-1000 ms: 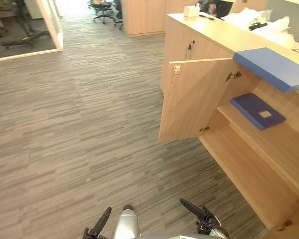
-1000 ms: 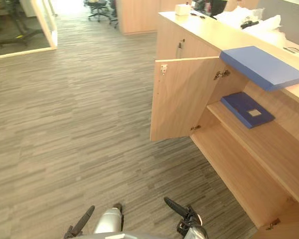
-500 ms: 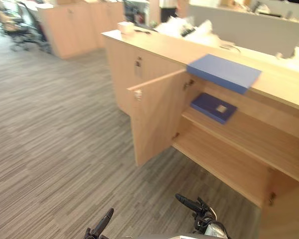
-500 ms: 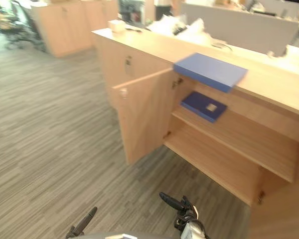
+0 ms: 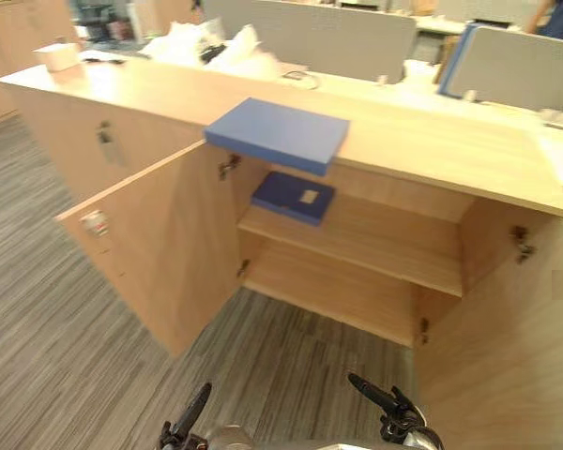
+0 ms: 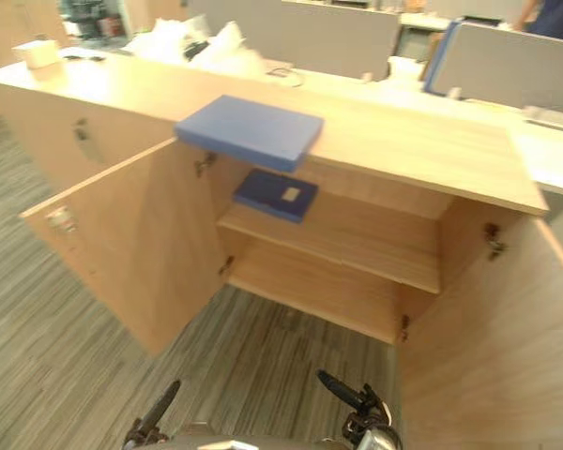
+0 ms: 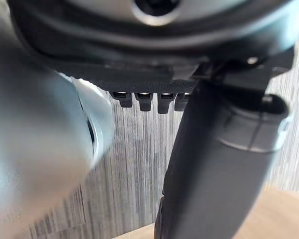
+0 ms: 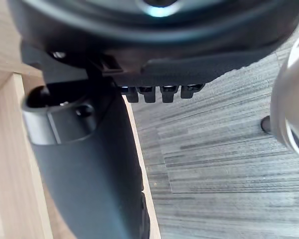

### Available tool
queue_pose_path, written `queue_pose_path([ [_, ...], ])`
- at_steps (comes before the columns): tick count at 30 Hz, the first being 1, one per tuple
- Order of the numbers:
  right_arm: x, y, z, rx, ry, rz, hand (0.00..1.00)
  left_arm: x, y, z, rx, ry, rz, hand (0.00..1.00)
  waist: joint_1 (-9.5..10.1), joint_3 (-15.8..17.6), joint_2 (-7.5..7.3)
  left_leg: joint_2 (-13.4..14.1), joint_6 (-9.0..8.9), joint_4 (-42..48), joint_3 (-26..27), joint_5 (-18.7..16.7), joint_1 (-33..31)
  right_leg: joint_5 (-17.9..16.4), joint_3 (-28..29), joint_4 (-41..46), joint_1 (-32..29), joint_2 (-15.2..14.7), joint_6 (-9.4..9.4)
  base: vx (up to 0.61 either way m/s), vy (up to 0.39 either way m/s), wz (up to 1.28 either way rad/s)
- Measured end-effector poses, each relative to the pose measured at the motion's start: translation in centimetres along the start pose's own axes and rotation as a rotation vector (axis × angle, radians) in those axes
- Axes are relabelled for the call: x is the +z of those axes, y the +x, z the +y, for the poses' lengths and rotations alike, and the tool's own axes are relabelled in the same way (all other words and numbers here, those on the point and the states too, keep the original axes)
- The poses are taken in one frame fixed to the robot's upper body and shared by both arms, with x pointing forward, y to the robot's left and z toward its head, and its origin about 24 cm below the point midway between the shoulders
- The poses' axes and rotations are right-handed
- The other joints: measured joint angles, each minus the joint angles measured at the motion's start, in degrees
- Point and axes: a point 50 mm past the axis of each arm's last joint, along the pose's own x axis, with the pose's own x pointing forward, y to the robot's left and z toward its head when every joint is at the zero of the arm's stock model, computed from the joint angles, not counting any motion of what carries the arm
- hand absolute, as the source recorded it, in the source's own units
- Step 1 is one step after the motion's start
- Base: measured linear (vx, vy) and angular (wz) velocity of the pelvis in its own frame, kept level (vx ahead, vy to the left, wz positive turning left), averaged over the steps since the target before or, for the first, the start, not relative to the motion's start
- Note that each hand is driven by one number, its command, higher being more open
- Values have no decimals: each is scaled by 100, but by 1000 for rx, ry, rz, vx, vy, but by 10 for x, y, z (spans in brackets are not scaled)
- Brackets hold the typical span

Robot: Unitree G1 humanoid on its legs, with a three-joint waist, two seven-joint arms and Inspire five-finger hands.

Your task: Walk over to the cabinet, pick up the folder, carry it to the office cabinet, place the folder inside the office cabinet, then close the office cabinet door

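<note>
Our left hand [image 5: 190, 419] and right hand [image 5: 391, 412] are empty, fingers straight; navy folder [image 5: 293, 197] lies shelved, so we judge only the door [image 5: 159, 248] is left.

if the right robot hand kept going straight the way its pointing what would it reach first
The right robot hand points forward and left, low. Its line crosses floor, then likely meets the open cabinet door near its hinged lower corner; depth is unclear.
</note>
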Motion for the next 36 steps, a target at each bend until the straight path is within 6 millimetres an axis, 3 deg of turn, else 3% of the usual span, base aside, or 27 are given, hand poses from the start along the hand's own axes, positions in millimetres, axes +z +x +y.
queue_pose_path([
  [2,-4,0,-1,-8,-4,20,100,-3,-1,2,5,5,10,100,127,-1,-90,-291,-9,-592,-145,-175,-220,86,340,-140,181,-12,86,291,145,-103],
  [4,-3,0,0,-13,-7,19,100,-4,-1,1,1,14,15,100,186,53,-65,-703,-42,-1767,-420,-348,-257,119,687,-237,377,-77,140,261,213,-97],
  [5,-3,0,1,-10,-16,19,100,-5,-2,1,-4,26,16,100,182,36,-44,-917,-43,-2480,-615,-308,-218,124,807,-233,401,-127,197,254,263,-80],
  [6,-1,0,-1,-12,-27,12,100,-10,-3,0,-11,34,27,100,182,-34,95,-1117,70,-3473,-936,212,-127,111,936,-236,426,-110,357,254,287,-71],
  [7,1,1,-4,-18,-29,8,100,-13,-4,2,-7,34,36,100,194,-49,170,-1162,136,-3573,-1010,474,-108,91,1040,-249,454,-88,451,261,250,-56],
  [8,-5,0,1,-6,-27,20,100,-7,-3,3,-11,46,22,100,168,-117,14,-1304,157,-3672,-937,486,-3,98,1138,-325,491,-273,581,215,163,-29],
  [10,-10,-2,9,18,-29,33,100,-2,-1,-1,-29,62,-1,100,184,-194,-108,-1458,167,-3924,-753,490,168,190,1206,-439,541,-506,692,257,157,-30],
  [15,-15,-3,14,54,-41,43,100,-7,-2,-2,-36,91,20,100,206,-320,-7,-1660,399,-4676,-318,604,770,410,1333,-471,585,-836,847,108,87,-37],
  [18,-7,-2,11,57,-87,13,100,-17,-5,4,-19,94,49,100,211,-303,172,-1673,487,-5180,-2,685,1243,378,1379,1098,-127,-1123,892,-7,64,-56],
  [20,-3,-2,5,51,-96,1,100,-14,-4,8,-13,101,43,100,178,-267,111,-1838,456,-5244,31,586,1469,456,1256,2533,-660,-1584,786,-24,21,-10],
  [22,-4,-2,3,48,-98,2,100,-14,-5,11,-4,103,43,100,165,-271,83,-1838,476,-5254,-29,558,1569,511,1106,2953,-764,-1737,711,15,-34,11],
  [23,-4,-2,3,48,-101,2,100,-14,-5,14,0,105,44,100,160,-271,66,-1820,477,-5268,-49,557,1555,280,932,2818,-761,-1795,692,3,-60,10],
  [26,-4,-2,3,52,-111,5,100,-13,-5,16,-9,105,44,100,107,-260,13,-1783,434,-5215,-201,565,1463,112,949,1486,-660,-1632,724,23,-170,27],
  [27,-8,-2,2,54,-129,19,100,-13,-4,15,-28,58,56,100,52,-313,-62,-1772,316,-5125,-423,547,1324,11,1076,663,-307,-1367,961,71,-249,51],
  [30,-6,-1,-3,48,-147,23,100,-19,-6,13,-51,-130,91,100,96,-345,88,-1505,133,-5378,-687,697,1350,226,865,59,-82,-937,780,93,-239,25],
  [32,-9,-2,-2,54,-163,33,100,-14,-6,9,-78,-196,67,100,120,-401,66,-1353,28,-5614,-730,795,1409,359,793,-305,58,-716,714,116,-239,6],
  [33,-13,-3,-2,66,-197,42,100,-7,-9,-3,-149,-238,36,100,182,-465,21,-1239,-48,-5843,-698,875,1470,472,792,-591,133,-550,660,108,-170,-4],
  [36,-17,-4,0,79,-231,57,100,8,-19,-28,-297,-229,-25,100,195,-512,-72,-1181,-52,-6048,-678,927,1624,506,794,-786,282,-462,638,109,-75,-5],
])
